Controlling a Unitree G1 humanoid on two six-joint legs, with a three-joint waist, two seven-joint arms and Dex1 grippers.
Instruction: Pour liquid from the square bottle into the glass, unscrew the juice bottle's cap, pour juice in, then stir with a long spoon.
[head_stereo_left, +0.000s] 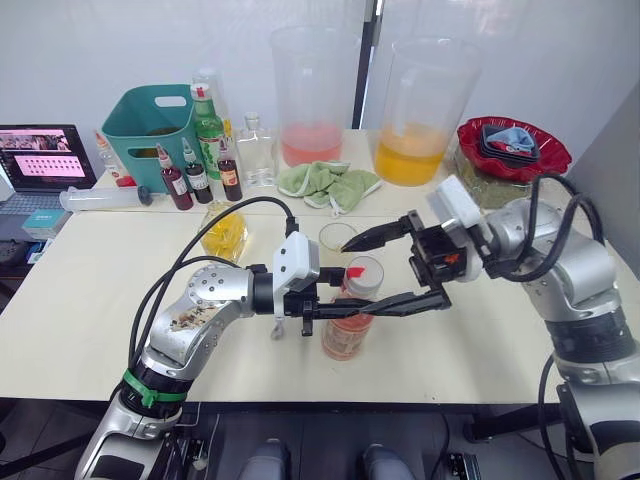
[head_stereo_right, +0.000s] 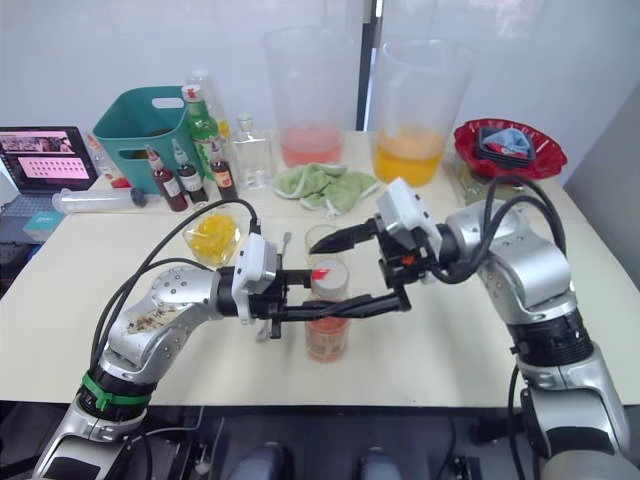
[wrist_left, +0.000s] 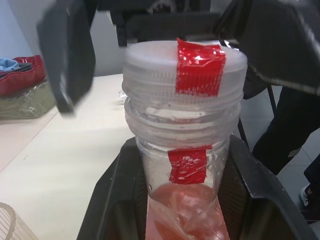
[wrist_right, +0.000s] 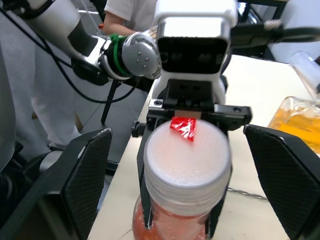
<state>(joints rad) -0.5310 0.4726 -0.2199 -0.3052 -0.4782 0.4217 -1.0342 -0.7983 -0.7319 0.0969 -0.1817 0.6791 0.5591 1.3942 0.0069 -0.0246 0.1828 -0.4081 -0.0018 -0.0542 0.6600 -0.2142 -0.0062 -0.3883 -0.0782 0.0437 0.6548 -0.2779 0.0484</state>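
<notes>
The juice bottle (head_stereo_left: 347, 325) stands upright near the table's front edge, holding pale pink-orange juice (wrist_left: 187, 215). Its white cap (head_stereo_left: 362, 270) with a red mark is on. My left gripper (head_stereo_left: 340, 305) is shut on the bottle just below the neck. My right gripper (head_stereo_left: 352, 279) is open, one finger on each side of the cap (wrist_right: 187, 155), not touching it. The empty glass (head_stereo_left: 337, 237) stands just behind the bottle. The square bottle (head_stereo_left: 224, 232) with yellow liquid sits to the left. The long spoon (head_stereo_right: 285, 242) lies on the table, partly hidden behind my left gripper.
Two huge pitchers stand at the back, one pink (head_stereo_left: 313, 100) and one orange (head_stereo_left: 420, 110), with a green cloth (head_stereo_left: 325, 180) in front. A teal basket (head_stereo_left: 150, 120), small dark-red bottles (head_stereo_left: 180, 180) and a green bottle (head_stereo_left: 208, 120) are back left. A red bowl (head_stereo_left: 510, 145) is back right.
</notes>
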